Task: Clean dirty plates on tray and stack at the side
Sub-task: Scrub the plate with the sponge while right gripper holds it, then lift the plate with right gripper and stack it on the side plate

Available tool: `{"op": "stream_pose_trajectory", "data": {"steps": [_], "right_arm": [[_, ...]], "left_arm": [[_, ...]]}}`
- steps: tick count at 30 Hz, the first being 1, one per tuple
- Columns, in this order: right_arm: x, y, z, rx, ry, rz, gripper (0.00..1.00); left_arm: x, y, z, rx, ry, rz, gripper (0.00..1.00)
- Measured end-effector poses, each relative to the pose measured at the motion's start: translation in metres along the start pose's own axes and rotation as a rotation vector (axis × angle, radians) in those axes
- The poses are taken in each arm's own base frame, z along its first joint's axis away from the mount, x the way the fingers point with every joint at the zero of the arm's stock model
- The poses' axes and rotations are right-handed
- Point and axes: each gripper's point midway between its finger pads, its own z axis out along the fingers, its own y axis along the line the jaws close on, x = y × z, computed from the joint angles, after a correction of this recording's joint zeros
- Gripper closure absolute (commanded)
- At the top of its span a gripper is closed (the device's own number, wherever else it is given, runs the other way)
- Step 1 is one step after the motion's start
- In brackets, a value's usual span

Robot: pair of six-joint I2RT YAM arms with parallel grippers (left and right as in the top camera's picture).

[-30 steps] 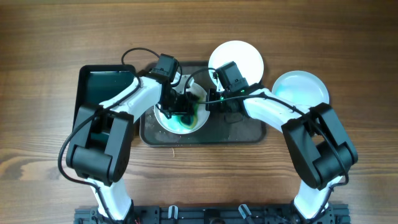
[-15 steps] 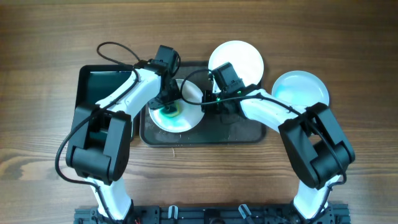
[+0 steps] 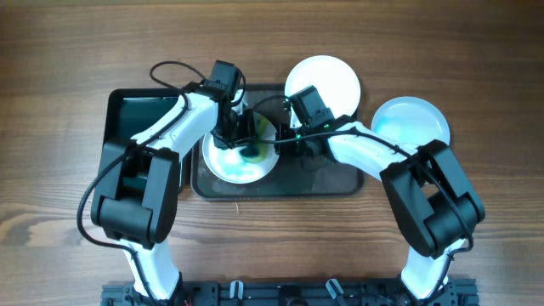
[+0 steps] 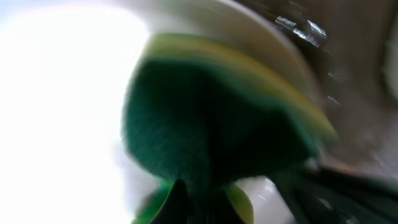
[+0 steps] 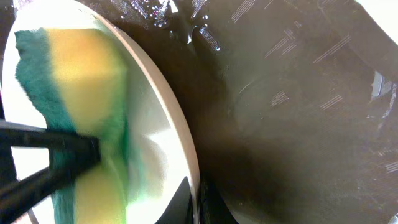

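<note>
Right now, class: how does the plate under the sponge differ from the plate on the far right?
The scrubbed plate lies on the tray, smeared teal, with the sponge on it. The far-right plate lies on the wooden table, untouched, nearly clean. Both are round and white.

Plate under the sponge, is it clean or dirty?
Dirty. The right wrist view shows a green smear on the plate beside the sponge; the overhead view shows teal on it too.
</note>
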Motion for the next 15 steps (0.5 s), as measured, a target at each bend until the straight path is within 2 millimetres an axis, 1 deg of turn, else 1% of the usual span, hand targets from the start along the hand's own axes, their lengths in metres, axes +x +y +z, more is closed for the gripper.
{"op": "stream_pose_trajectory", "data": {"steps": [1,2,5,8,10,11,12,13,14,15], "right_arm": [[0.000,0.000,0.000,-0.001,0.000,0.000,0.96],[0.000,0.000,0.000,-0.001,0.000,0.000,0.96],[0.003,0.003,0.001,-0.007,0.009,0.002,0.96],[0.005,0.005,0.002,-0.014,0.016,0.008,0.96],[0.005,0.005,0.002,-0.014,0.018,0.011,0.96],[0.006,0.004,0.002,-0.011,0.021,0.013,0.96],[0.006,0.004,0.002,-0.010,0.022,0.017,0.96],[0.006,0.004,0.002,-0.009,0.023,0.018,0.96],[0.007,0.003,0.001,-0.007,0.026,0.020,0.96],[0.007,0.003,0.001,-0.001,0.031,0.025,0.96]], "left_arm": [[-0.004,0.012,0.000,-0.069,-0.028,-0.051,0.96],[-0.005,0.019,-0.001,-0.113,-0.042,-0.089,0.96],[-0.001,0.041,-0.008,-0.253,-0.066,-0.185,0.96],[0.005,0.055,-0.013,-0.327,-0.064,-0.238,0.96],[0.008,0.053,-0.013,-0.316,-0.046,-0.238,0.96],[0.010,0.049,-0.012,-0.287,-0.026,-0.216,0.96],[0.012,0.041,-0.011,-0.225,0.010,-0.183,0.96],[0.012,0.038,-0.011,-0.196,0.026,-0.167,0.96],[0.015,0.028,-0.014,-0.131,0.070,-0.143,0.96],[0.013,0.017,-0.020,-0.073,0.096,-0.123,0.96]]}}
